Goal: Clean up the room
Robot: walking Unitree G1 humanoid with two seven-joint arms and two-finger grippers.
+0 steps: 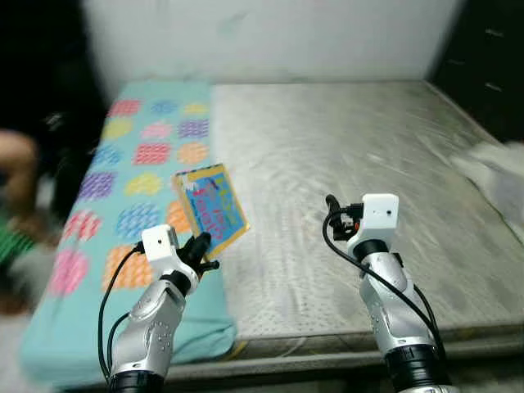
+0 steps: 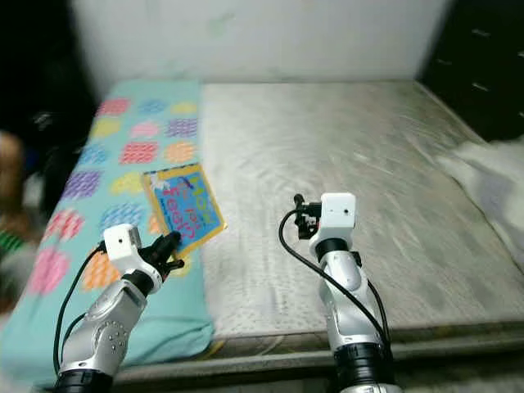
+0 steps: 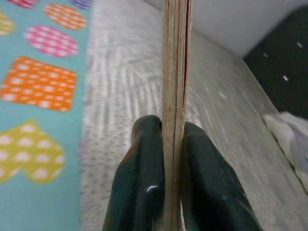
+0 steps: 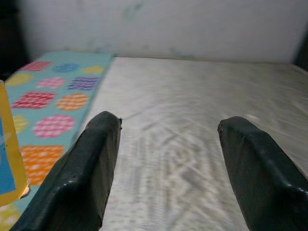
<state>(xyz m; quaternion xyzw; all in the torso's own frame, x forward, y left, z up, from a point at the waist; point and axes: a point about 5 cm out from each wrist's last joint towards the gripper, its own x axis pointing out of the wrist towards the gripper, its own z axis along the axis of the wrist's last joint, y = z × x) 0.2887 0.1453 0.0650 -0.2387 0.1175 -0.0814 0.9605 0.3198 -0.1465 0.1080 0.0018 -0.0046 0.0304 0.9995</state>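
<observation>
A thin children's book (image 1: 210, 207) with a blue cover and yellow border is held up over the bed. My left gripper (image 1: 199, 246) is shut on its lower edge. Seen edge-on along the left wrist, the book (image 3: 175, 72) stands pinched between the two black fingers (image 3: 139, 187). My right gripper (image 1: 334, 214) hovers above the grey mattress (image 1: 352, 155), open with nothing between its fingers (image 4: 86, 168).
A teal sheet with coloured patches (image 1: 139, 172) covers the bed's left strip. A white cloth (image 1: 499, 172) lies at the right edge. Dark furniture (image 1: 483, 41) stands at the far right. A person (image 1: 16, 205) sits blurred at the left. A white wall is behind.
</observation>
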